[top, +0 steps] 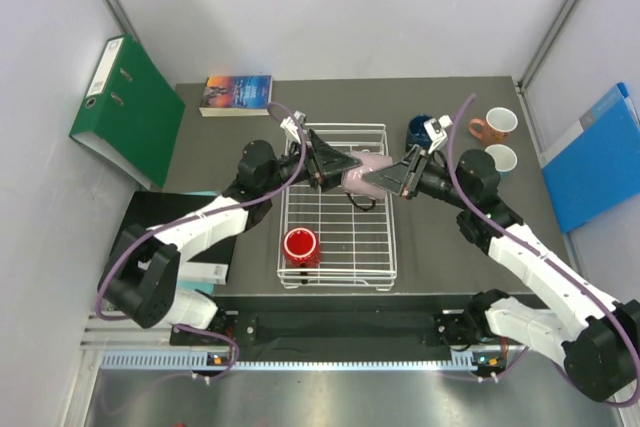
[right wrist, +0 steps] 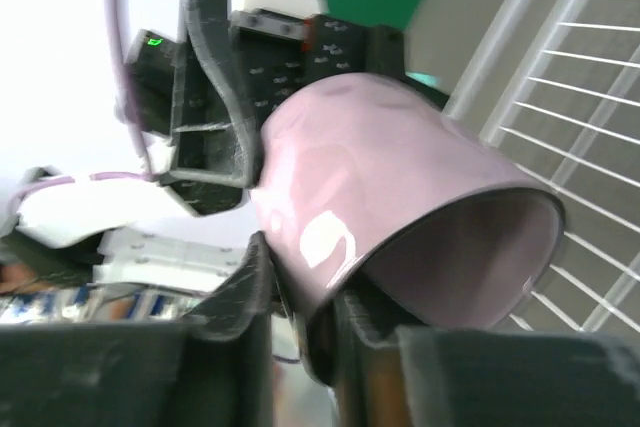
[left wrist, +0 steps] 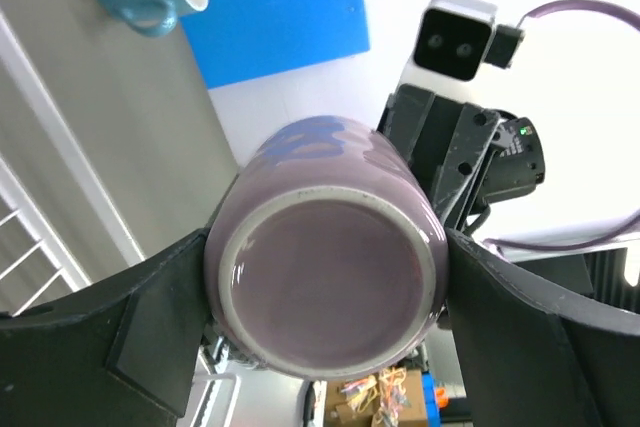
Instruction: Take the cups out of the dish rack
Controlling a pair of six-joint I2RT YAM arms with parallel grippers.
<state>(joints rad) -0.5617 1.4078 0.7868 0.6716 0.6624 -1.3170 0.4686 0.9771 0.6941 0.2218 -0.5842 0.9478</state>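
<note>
Mauve mug clamped in left gripper, touching right gripper (grip unclear), over dish rack.

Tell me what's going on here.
The pale mauve mug is held above the dish rack. The left gripper clamps its base end; the right gripper has a finger either side of its wall near the rim, grip unclear. Probably a handover. A red mug sits in the rack; the dark blue mug, salmon mug and teal mug stand on the table to its right.
</note>
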